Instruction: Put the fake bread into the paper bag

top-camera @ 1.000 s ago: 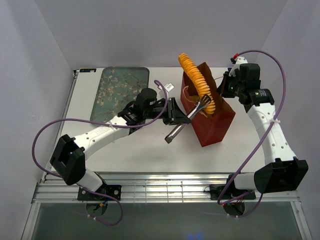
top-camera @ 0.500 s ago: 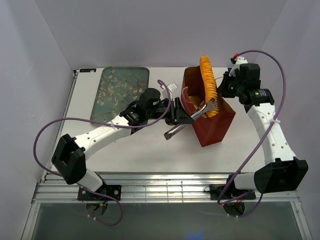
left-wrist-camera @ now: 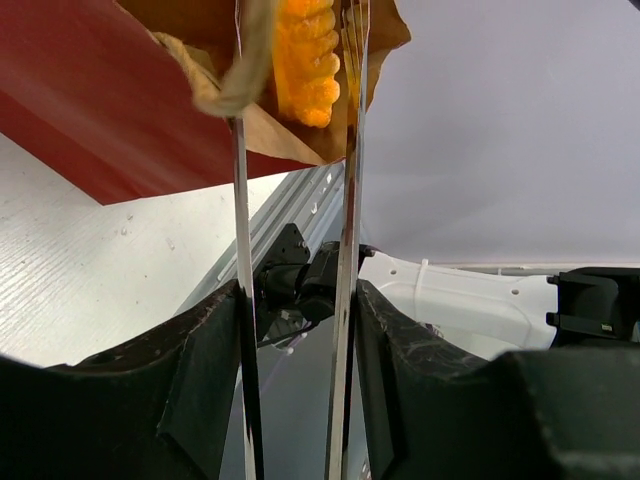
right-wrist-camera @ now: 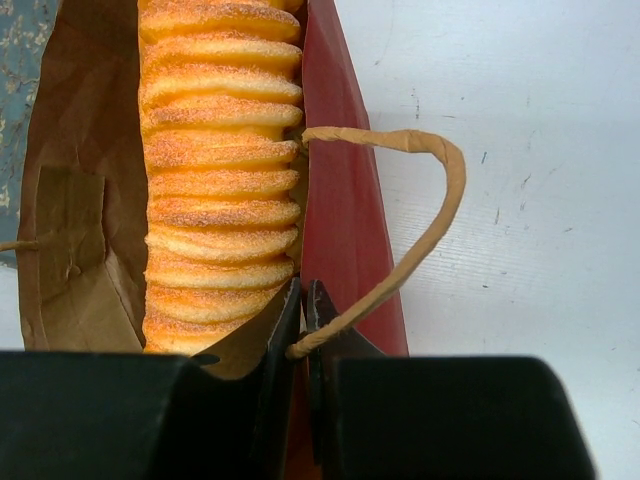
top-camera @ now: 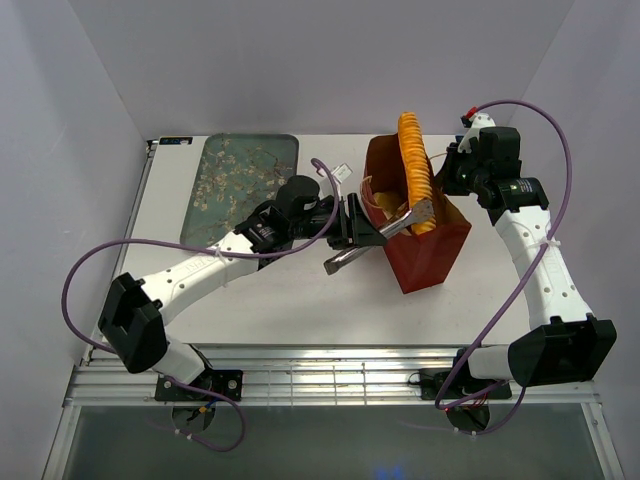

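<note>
Readable text: 0 entries. White tag (top-camera: pixel 340 172) by the cable of my left arm (top-camera: pixel 200 265): print too small to read. Pale marks on the black wrist housing (top-camera: pixel 517 186) of my right arm: illegible. Red face of the paper bag (top-camera: pixel 430 255): nothing I can read. Both wrist views: no lettering legible.

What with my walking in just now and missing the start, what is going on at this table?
The left gripper holds metal tongs, which have opened around a long ridged toy loaf near its lower end, letting it go. The loaf stands in the open mouth of the red paper bag, its top poking out. The right gripper is shut on the bag's rim beside a string handle. A floral tray lies at the table's far left.
</note>
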`<state>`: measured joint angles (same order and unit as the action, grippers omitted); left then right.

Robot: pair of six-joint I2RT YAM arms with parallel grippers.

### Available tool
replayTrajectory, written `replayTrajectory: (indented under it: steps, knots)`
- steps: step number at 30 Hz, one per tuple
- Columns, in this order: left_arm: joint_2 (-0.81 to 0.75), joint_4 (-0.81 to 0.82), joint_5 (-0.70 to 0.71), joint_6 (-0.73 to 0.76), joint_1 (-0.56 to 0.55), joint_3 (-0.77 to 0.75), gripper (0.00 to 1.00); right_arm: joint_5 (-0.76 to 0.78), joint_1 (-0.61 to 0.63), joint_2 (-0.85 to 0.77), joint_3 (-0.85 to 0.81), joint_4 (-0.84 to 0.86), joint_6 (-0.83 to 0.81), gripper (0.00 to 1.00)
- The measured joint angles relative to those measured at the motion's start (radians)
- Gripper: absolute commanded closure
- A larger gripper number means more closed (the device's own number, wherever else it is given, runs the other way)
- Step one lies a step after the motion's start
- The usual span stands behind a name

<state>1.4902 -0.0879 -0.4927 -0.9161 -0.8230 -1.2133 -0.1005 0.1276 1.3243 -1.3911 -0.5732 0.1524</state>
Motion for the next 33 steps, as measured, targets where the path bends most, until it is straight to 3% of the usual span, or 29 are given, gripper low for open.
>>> replayTrajectory:
  steps: [23,33]
  knots:
    - [-0.066,-0.098,0.114,0.059,-0.011,-0.122,0.45,0.000,0.000,0.000,0.000,0.000,0.000,0.87]
    - [-0.258,-0.207,0.251,0.156,-0.011,-0.212,0.49,-0.004,0.000,0.000,0.000,-0.001,-0.001,0.64]
